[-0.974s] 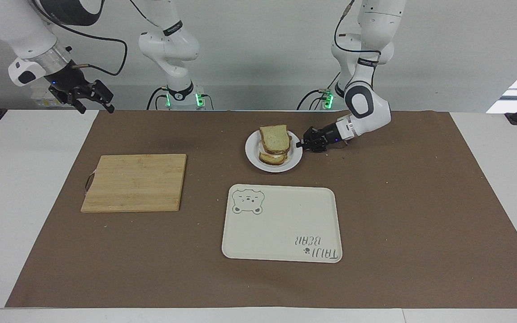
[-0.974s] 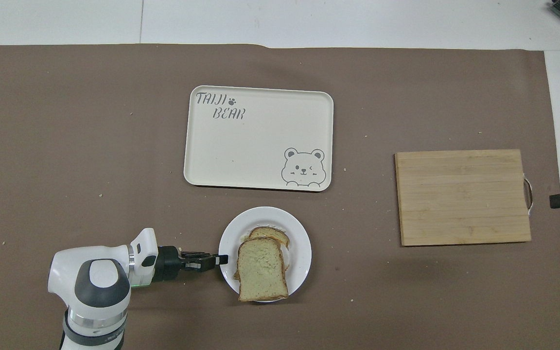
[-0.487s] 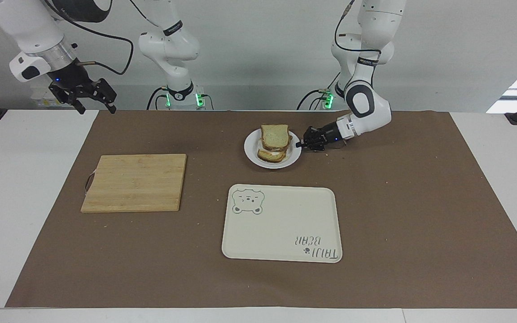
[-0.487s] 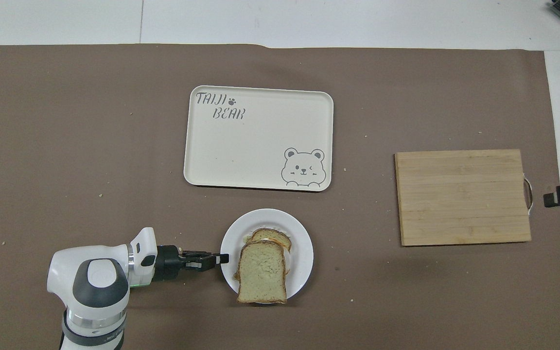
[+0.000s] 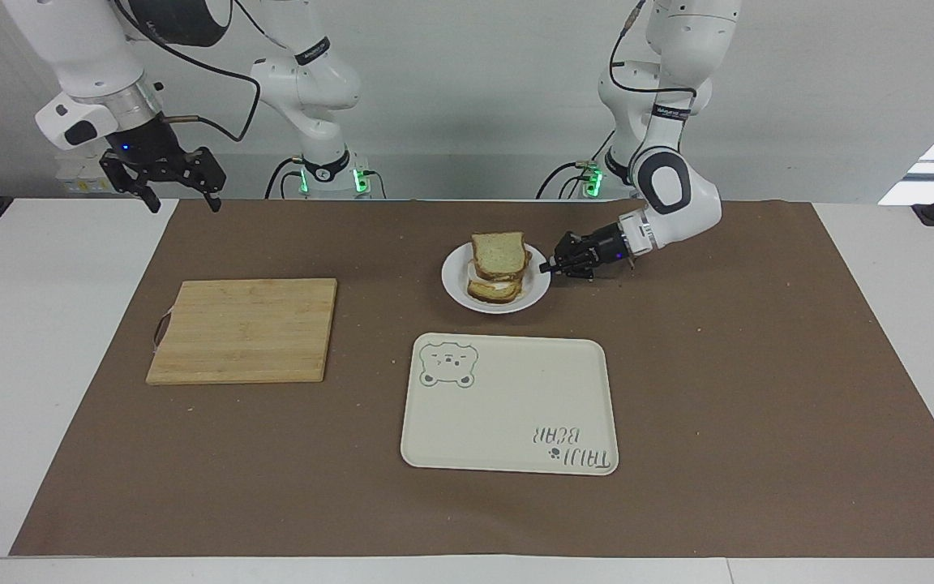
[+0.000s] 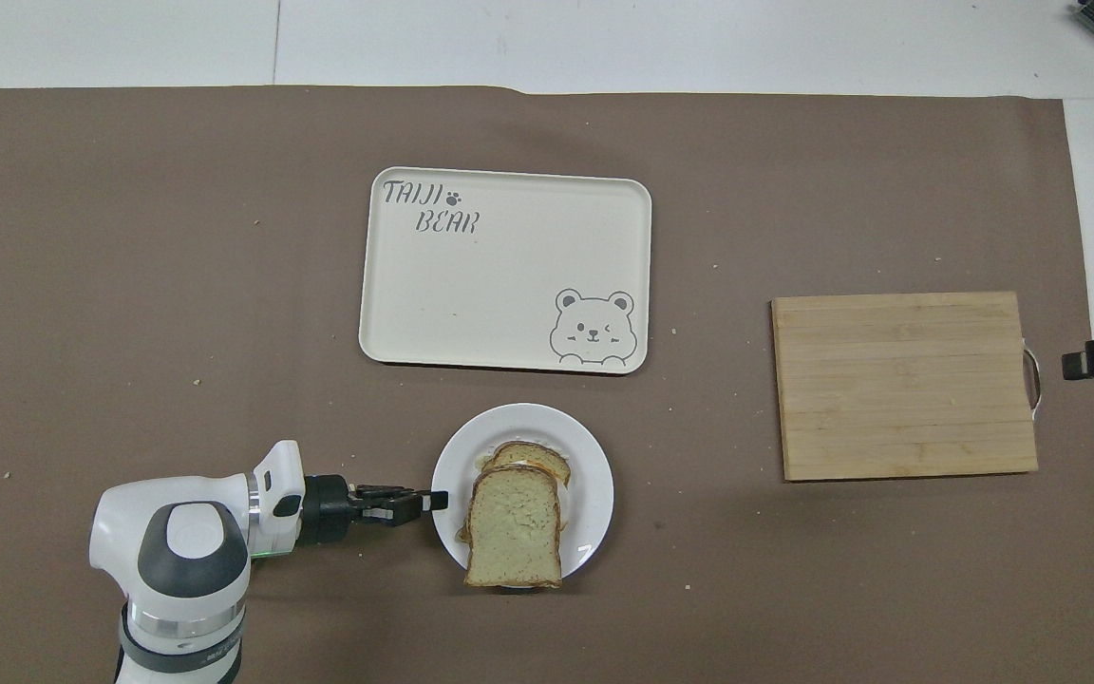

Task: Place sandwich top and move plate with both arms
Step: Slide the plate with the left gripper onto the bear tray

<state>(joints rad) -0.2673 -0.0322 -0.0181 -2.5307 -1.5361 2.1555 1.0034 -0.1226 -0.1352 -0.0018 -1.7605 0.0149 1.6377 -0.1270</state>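
Desk: white desk (image 5: 45, 341) under a brown paper mat (image 5: 759, 389), grey wall at the robots' end.
Plate: small white plate (image 5: 457, 289) held just above the mat, at 12 o'clock from the cream bear tray (image 6: 471, 294) in the facing view, just nearer the robots than it, not touching it.
Sandwich top: speckled bread slice (image 6: 515, 524) lies uppermost on the plate, tilted on the stack, its nearest edge overhanging the plate's rim.
Lower slice: a second bread slice (image 6: 530, 456) shows from under it at 12 o'clock in the overhead view.
Left end effector: left end effector (image 5: 549, 266) low over the mat at the plate's 3 o'clock rim in the facing view, fingertips pinched together on that rim.
Right end effector: right end effector (image 5: 182, 197) hangs high over the mat's corner at the right arm's end, fingers spread apart, holding nothing; that arm waits.
Cutting board: wooden cutting board (image 5: 244, 329) flat on the mat toward the right arm's end, at 9 o'clock from the tray in the facing view, well apart.
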